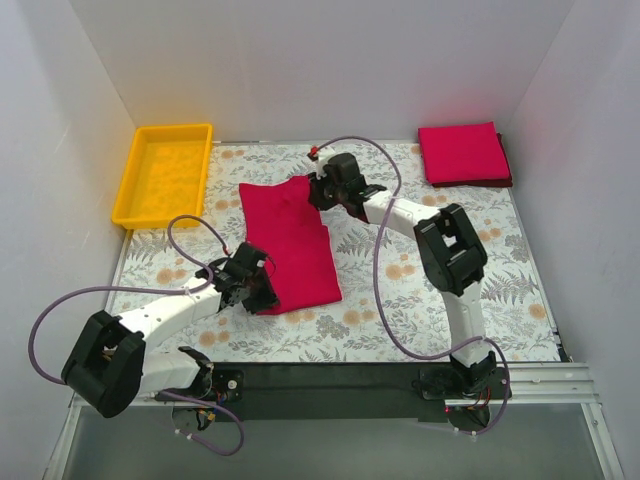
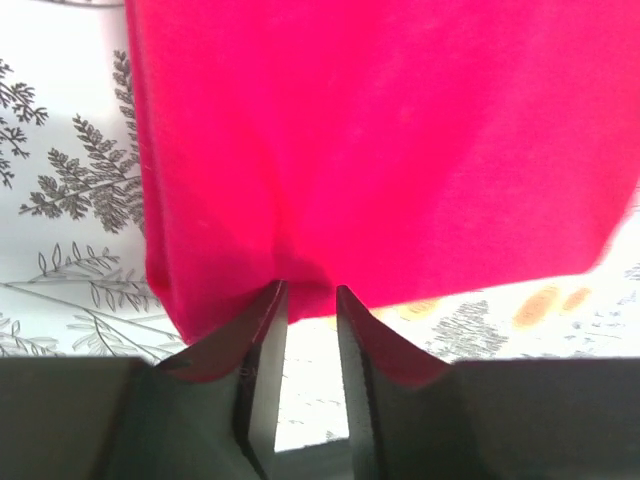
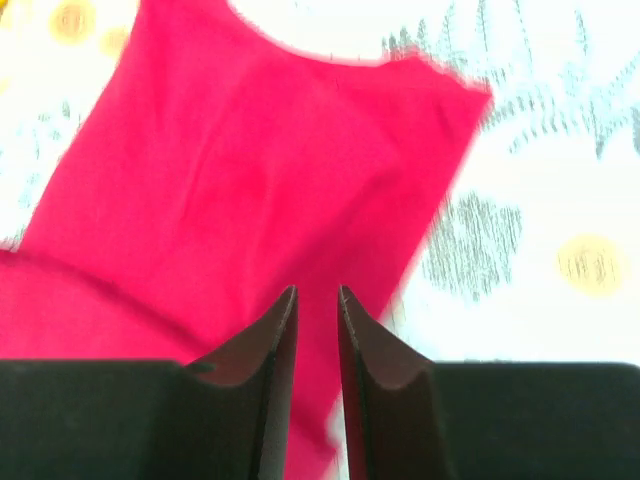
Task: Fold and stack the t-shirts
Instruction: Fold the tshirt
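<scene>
Fingers [image 2: 262,345] of the left gripper [image 2: 311,292] stand slightly parted at the near hem of the one crimson cloth t-shirt [image 1: 288,240], gripping nothing. It lies centrally, seemingly folded lengthwise only. The right gripper [image 3: 317,290] is narrowly parted over its far end, hold unclear. One folded red pile [image 1: 463,153] lies far right and one yellow plastic tray [image 1: 165,172] far left.

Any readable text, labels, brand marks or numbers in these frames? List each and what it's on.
None readable in any view. No lettering shows on the spread shirt, the folded shirts or the yellow tray. The tablecloth carries only a leaf-and-flower print. No neck tag is in view.
</scene>
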You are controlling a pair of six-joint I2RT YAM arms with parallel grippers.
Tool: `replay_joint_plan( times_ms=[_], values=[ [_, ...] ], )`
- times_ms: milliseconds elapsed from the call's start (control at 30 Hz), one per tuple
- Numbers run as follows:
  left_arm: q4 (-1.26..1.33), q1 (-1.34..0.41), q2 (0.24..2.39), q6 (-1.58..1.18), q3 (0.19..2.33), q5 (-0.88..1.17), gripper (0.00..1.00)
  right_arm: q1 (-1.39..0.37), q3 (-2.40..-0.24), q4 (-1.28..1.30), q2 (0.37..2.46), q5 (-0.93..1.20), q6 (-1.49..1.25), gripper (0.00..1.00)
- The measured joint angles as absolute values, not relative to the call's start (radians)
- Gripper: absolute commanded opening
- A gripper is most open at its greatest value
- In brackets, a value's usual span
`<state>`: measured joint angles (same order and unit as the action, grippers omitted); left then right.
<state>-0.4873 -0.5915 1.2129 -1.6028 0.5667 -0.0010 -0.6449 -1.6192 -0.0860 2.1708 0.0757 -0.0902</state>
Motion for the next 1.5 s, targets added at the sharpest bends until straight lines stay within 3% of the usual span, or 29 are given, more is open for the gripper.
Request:
replay_joint_plan(
  times_ms=[133, 367, 600, 1033, 1167, 1333, 1500],
  values=[
    [-0.541, -0.591, 1.17, -1.613, 0.64, -0.035, 0.32, -0.609, -1.42, -0.081, 1.996, 0.174, -0.148, 0.33],
    [-0.564, -0.589, 1.084, -1.647, 0.691, -0.102, 0.28, -0.625, -1.05, -0.157, 1.693, 0.423, -0.328, 0.33],
    [-0.586, -0.558, 1.143, -1.703, 0.581, -0.144, 0.23, -0.635, -0.805, -0.239, 1.699, 0.612, -0.448, 0.33],
    [-0.556, -0.482, 1.137, -1.762, 0.5, -0.08, 0.23, -0.504, -0.601, -0.404, 1.729, 0.722, -0.553, 0.31],
    [-0.556, -0.477, 1.152, -1.752, 0.517, -0.054, 0.31, -0.457, -0.558, -0.383, 1.68, 0.716, -0.55, 0.31],
    [-0.634, -0.478, 1.095, -1.739, 0.553, -0.05, 0.47, -0.455, -0.57, -0.324, 1.633, 0.699, -0.544, 0.32],
    [-0.622, -0.439, 1.071, -1.699, 0.674, -0.063, 0.48, -0.456, -0.735, -0.283, 1.644, 0.699, -0.551, 0.32]
  ],
)
